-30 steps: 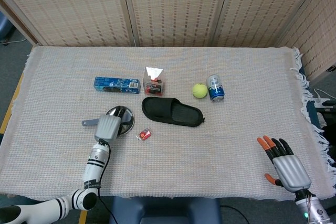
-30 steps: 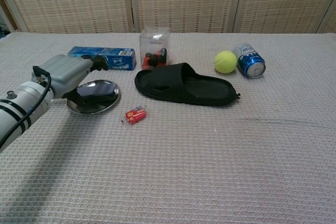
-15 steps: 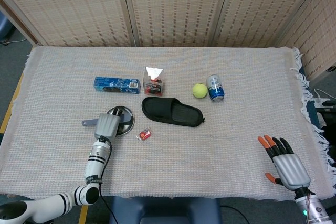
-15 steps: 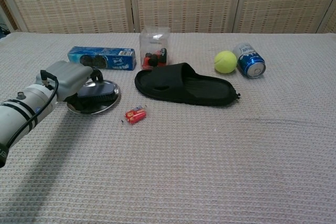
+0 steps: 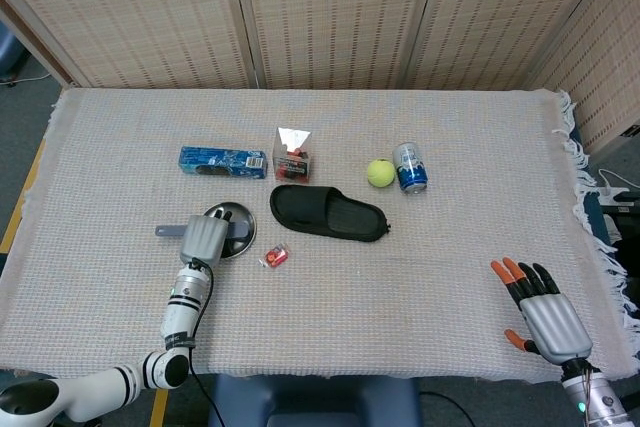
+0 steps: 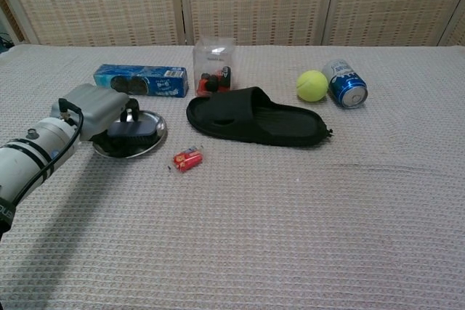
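My left hand [image 5: 203, 240] [image 6: 96, 109] lies over a brush lying across a round metal dish [image 5: 232, 219] [image 6: 149, 139], its dark fingers curled down into the dish. Whether it grips the brush stays hidden under the hand. Beside the dish lies a small red packet [image 5: 275, 256] [image 6: 187, 158]. My right hand [image 5: 540, 312] hovers near the table's front right corner, fingers spread, holding nothing; the chest view does not show it.
A black slipper [image 5: 328, 213] [image 6: 256, 117] lies mid-table. Behind it stand a clear box with red and black items [image 5: 293, 155] [image 6: 213, 66] and a blue packet [image 5: 222, 159] [image 6: 140, 80]. A tennis ball [image 5: 379, 173] [image 6: 312, 85] and a blue can [image 5: 409, 167] [image 6: 345, 84] lie to the right.
My left hand has drawn back slightly and lowered onto the brush lying across the dish. The right hand has not moved.
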Robot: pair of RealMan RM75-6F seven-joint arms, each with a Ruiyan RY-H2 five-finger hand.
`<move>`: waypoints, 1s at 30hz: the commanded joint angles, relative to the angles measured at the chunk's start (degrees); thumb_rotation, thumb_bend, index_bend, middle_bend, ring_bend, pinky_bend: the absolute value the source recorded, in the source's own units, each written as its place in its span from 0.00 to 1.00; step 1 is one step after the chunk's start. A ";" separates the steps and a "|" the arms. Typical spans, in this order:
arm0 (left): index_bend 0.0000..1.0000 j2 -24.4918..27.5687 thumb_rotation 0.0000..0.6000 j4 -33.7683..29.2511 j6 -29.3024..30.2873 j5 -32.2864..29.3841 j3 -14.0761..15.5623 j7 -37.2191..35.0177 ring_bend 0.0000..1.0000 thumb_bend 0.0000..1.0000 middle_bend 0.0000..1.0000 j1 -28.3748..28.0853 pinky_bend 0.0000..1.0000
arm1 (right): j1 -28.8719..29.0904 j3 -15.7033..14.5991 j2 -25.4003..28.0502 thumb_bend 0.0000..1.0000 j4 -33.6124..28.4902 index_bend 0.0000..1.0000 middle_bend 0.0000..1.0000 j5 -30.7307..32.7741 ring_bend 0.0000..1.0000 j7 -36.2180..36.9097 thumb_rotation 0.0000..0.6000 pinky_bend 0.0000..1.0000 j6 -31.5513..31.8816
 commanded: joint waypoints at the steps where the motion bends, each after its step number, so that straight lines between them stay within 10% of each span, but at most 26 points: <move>1: 0.37 -0.10 1.00 0.34 0.61 0.57 0.29 -0.38 0.78 0.38 0.41 -0.16 1.00 | 0.05 -0.05 -0.05 0.11 0.02 0.00 0.00 -0.02 0.00 -0.01 1.00 0.00 -0.11; 18: 0.54 2.18 1.00 -2.93 3.84 4.23 1.99 -1.39 0.78 0.39 0.62 0.10 1.00 | 3.86 2.38 -3.06 0.13 2.48 0.00 0.00 -1.14 0.00 1.81 1.00 0.00 -2.55; 30: 0.54 3.65 1.00 -7.33 3.44 2.76 -1.53 3.96 0.78 0.39 0.61 -4.16 1.00 | 25.39 12.62 -16.95 0.56 13.18 0.00 0.00 7.20 0.00 -1.82 1.00 0.00 -26.39</move>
